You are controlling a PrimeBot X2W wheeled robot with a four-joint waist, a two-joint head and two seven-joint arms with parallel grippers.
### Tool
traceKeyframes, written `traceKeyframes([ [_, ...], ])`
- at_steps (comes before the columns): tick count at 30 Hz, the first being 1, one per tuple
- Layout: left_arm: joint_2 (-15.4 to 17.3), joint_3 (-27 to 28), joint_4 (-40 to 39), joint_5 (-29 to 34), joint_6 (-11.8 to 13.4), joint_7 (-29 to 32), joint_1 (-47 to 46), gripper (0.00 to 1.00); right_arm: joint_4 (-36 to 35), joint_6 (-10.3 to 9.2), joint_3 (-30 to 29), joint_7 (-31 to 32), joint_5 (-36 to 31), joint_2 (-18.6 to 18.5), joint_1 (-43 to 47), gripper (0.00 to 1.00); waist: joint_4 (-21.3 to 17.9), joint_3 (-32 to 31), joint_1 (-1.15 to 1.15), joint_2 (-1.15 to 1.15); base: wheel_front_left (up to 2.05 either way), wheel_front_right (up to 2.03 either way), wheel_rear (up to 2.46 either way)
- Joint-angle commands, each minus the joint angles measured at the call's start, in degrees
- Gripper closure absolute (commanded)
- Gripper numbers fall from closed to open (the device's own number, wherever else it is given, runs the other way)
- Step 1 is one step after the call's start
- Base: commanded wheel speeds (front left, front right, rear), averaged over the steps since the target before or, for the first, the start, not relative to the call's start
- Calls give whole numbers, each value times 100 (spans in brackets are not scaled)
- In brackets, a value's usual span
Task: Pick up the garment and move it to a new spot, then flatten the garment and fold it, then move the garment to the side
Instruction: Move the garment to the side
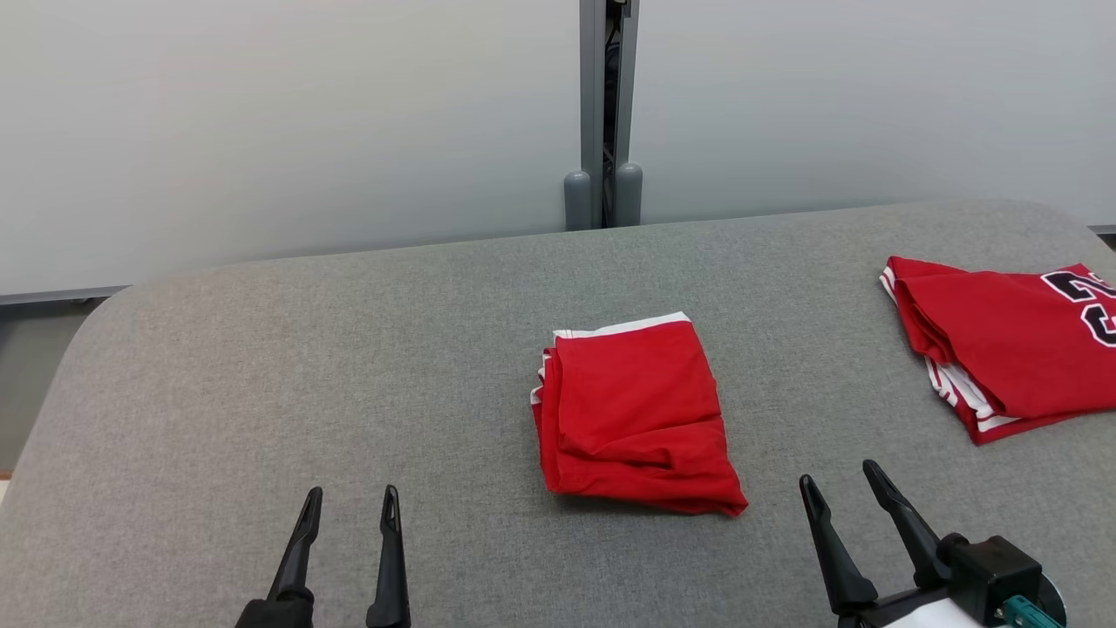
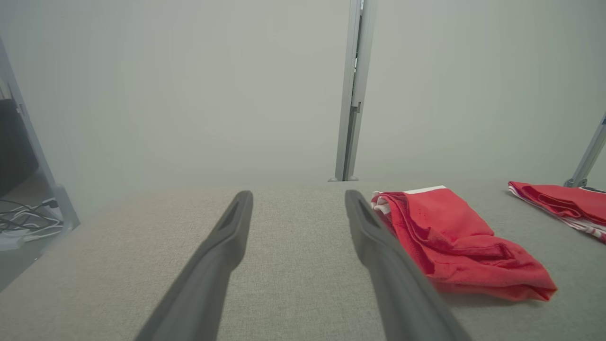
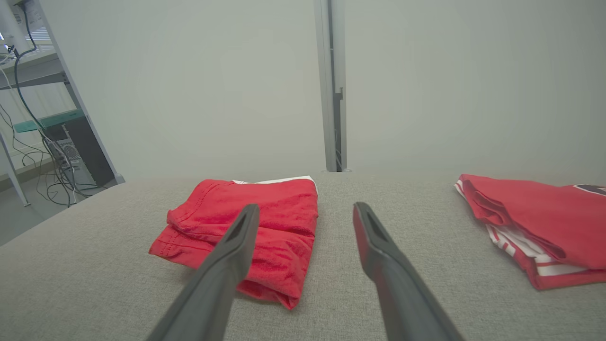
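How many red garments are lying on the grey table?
2. A folded red garment lies in the middle of the grey table; a red jersey with black numbers lies at its right, cut by the picture's edge, where more may be hidden.

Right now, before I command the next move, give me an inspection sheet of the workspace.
Surface: grey fabric table, rounded corners.
Job's things: red garment, folded, lying mid-table, touched by nothing.
Clutter: second red jersey with white stripes, folded, at the table's right side.
End effectors: left end effector and right end effector both open, empty, near the front edge, apart from the garment.
Cables: loose cables on the floor left of the table.
Surroundings: pale wall with a grey post behind the table.
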Motion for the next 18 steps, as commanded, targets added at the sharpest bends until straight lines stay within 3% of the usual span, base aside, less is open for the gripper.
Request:
traceKeyframes([
  [1,20,2,11,51,-30,-21,-65,0,34,-2,-23,-31,17,-16,-80,0,14,12,0,0,0,0,0],
  [8,20,-41,-12,101,-52,-21,-133,0,273,-2,88,-32,177,-49,-306,0,107,101,0,0,0,0,0],
  [18,20,-150,9,181,-126,-21,-267,0,1251,-2,150,-31,1191,35,-1088,0,298,280,0,0,0,0,0],
])
